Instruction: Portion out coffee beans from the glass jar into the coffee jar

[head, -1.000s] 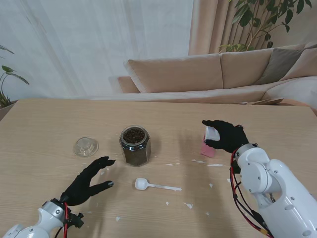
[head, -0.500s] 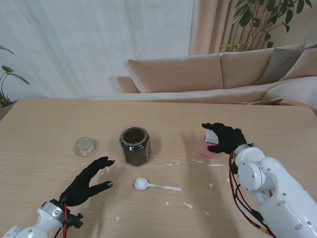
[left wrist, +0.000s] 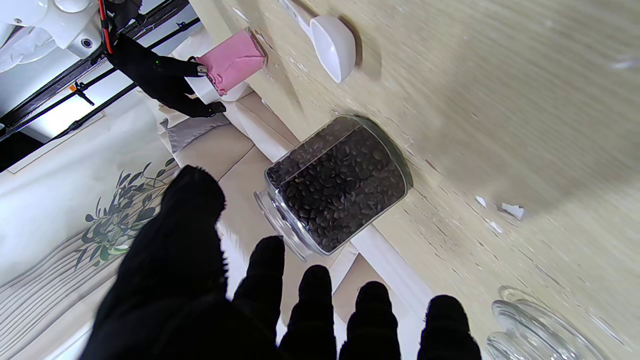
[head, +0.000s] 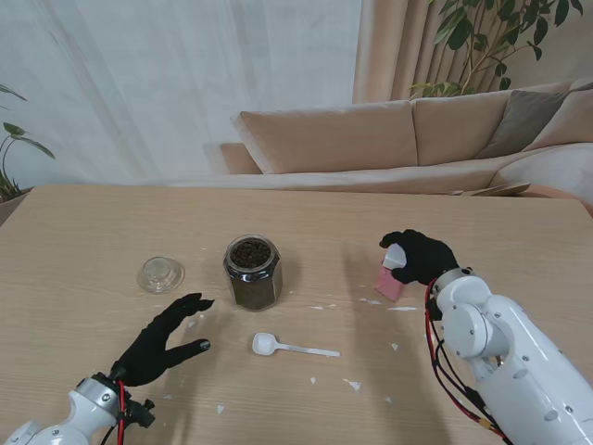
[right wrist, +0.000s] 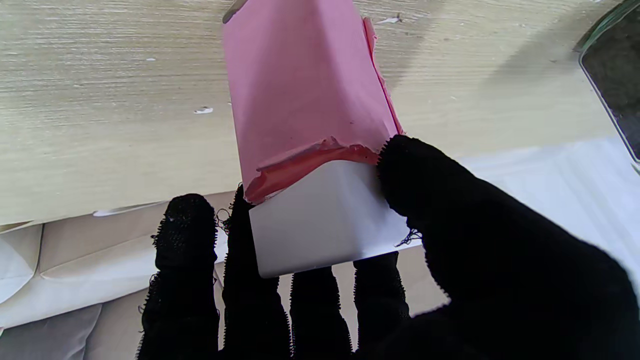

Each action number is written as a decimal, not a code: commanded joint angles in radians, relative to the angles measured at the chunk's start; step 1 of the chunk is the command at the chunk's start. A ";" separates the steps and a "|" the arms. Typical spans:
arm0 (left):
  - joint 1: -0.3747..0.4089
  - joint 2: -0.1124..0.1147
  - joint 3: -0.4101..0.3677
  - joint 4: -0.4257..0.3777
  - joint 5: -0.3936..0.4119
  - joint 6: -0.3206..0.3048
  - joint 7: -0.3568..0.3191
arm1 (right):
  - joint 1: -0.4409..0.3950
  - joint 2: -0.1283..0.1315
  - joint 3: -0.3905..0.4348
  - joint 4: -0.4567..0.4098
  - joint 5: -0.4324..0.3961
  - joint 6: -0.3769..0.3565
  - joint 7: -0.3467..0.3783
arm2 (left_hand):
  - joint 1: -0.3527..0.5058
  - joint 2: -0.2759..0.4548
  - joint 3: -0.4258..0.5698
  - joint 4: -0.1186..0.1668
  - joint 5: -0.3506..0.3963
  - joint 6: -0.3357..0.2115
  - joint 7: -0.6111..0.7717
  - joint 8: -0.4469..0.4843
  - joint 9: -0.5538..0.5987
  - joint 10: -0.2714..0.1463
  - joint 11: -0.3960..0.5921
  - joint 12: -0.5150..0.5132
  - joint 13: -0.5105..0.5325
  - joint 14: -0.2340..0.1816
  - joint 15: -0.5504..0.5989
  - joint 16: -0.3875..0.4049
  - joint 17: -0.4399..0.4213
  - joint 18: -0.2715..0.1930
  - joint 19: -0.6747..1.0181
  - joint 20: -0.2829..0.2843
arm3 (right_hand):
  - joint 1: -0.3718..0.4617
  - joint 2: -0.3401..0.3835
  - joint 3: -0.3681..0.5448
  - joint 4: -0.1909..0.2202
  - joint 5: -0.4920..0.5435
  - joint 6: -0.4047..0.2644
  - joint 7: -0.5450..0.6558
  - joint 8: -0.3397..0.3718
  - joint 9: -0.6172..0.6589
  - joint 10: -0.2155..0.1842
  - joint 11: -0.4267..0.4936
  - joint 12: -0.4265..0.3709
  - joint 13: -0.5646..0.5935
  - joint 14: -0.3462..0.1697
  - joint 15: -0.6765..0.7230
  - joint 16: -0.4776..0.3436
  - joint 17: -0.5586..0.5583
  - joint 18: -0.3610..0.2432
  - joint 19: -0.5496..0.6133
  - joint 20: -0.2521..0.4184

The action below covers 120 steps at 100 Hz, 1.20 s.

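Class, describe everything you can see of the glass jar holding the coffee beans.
The glass jar is clear, faceted, with a round open mouth and no lid on. Dark coffee beans fill it nearly to the neck. It stands upright on the wooden table, near the middle, with nothing touching it; the open left hand hovers nearer to me.

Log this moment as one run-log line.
right hand: shut on pink coffee jar | left hand: open | glass jar: lid off | scoop: untouched

White jointed arms with red and black cables end in black-gloved hands.
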 commanded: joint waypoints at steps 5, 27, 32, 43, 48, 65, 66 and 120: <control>0.010 -0.006 -0.002 -0.009 -0.001 -0.007 -0.012 | -0.012 -0.008 0.003 -0.018 0.002 -0.008 0.000 | 0.010 0.021 0.003 0.024 0.007 -0.006 -0.016 -0.010 0.006 -0.013 0.010 -0.006 -0.024 -0.015 -0.006 0.013 -0.001 -0.028 -0.009 -0.011 | 0.086 0.008 0.117 -0.010 0.048 0.047 0.061 -0.025 0.073 -0.038 0.077 0.027 0.043 -0.031 0.024 0.007 0.038 -0.031 0.030 -0.023; 0.009 -0.007 -0.004 -0.008 -0.007 -0.009 -0.012 | -0.041 -0.013 0.020 -0.071 0.008 -0.020 -0.024 | 0.010 0.020 0.005 0.024 0.006 -0.005 -0.016 -0.010 0.007 -0.013 0.013 -0.006 -0.024 -0.015 -0.006 0.014 -0.001 -0.030 -0.006 -0.009 | 0.117 -0.001 0.194 -0.015 0.079 0.052 0.090 -0.050 0.113 -0.026 0.090 0.026 0.086 -0.028 0.040 0.008 0.087 -0.041 0.036 -0.041; 0.008 -0.007 -0.005 -0.007 -0.009 -0.012 -0.011 | -0.049 -0.014 0.023 -0.088 0.005 -0.024 -0.029 | 0.009 0.021 0.006 0.024 0.005 -0.005 -0.016 -0.010 0.007 -0.014 0.013 -0.005 -0.024 -0.014 -0.005 0.015 -0.001 -0.031 -0.005 -0.008 | 0.120 -0.002 0.201 -0.016 0.083 0.054 0.093 -0.053 0.116 -0.024 0.091 0.026 0.091 -0.026 0.042 0.009 0.094 -0.041 0.038 -0.043; 0.007 -0.008 -0.008 -0.005 -0.018 -0.020 -0.011 | -0.067 -0.016 0.029 -0.130 0.007 -0.034 -0.032 | 0.010 0.020 0.008 0.024 0.007 -0.005 -0.014 -0.010 0.008 -0.012 0.016 -0.005 -0.024 -0.014 -0.004 0.017 0.000 -0.033 0.000 -0.002 | 0.124 -0.007 0.213 -0.016 0.092 0.059 0.097 -0.061 0.128 -0.017 0.094 0.026 0.101 -0.023 0.049 0.012 0.109 -0.043 0.043 -0.045; 0.007 -0.008 -0.009 -0.003 -0.021 -0.025 -0.010 | -0.076 -0.016 0.031 -0.152 0.005 -0.042 -0.030 | 0.011 0.018 0.010 0.024 0.007 -0.003 -0.014 -0.010 0.009 -0.011 0.018 -0.004 -0.024 -0.014 -0.003 0.018 -0.001 -0.033 0.003 0.001 | 0.124 -0.009 0.216 -0.017 0.092 0.061 0.096 -0.065 0.128 -0.016 0.093 0.025 0.102 -0.024 0.049 0.012 0.110 -0.044 0.043 -0.046; 0.004 -0.008 -0.011 0.003 -0.028 -0.041 -0.010 | -0.104 -0.016 0.030 -0.233 0.010 -0.072 -0.015 | 0.011 0.015 0.015 0.024 0.007 -0.003 -0.013 -0.011 0.011 -0.009 0.024 -0.002 -0.024 -0.015 0.001 0.025 -0.003 -0.035 0.011 0.012 | 0.131 -0.017 0.224 -0.019 0.098 0.070 0.094 -0.075 0.133 -0.011 0.092 0.025 0.108 -0.021 0.050 0.014 0.119 -0.050 0.044 -0.050; 0.004 -0.008 -0.011 0.003 -0.029 -0.042 -0.010 | -0.106 -0.016 0.029 -0.238 0.012 -0.074 -0.015 | 0.012 0.014 0.016 0.024 0.006 -0.002 -0.013 -0.011 0.011 -0.010 0.025 -0.002 -0.024 -0.016 0.001 0.026 -0.003 -0.035 0.012 0.013 | 0.132 -0.017 0.225 -0.019 0.098 0.071 0.094 -0.075 0.133 -0.011 0.092 0.025 0.108 -0.020 0.050 0.014 0.121 -0.051 0.044 -0.050; 0.003 -0.005 0.008 -0.031 -0.001 -0.131 0.006 | -0.096 -0.023 -0.131 -0.366 0.111 -0.195 -0.038 | -0.048 -0.063 0.141 0.009 -0.044 -0.005 0.013 -0.017 0.015 -0.006 0.048 0.002 -0.021 -0.012 0.022 0.130 -0.019 -0.063 0.090 0.195 | 0.136 -0.023 0.223 -0.021 0.114 0.075 0.086 -0.087 0.148 -0.006 0.086 0.026 0.126 -0.022 0.051 0.023 0.142 -0.058 0.042 -0.056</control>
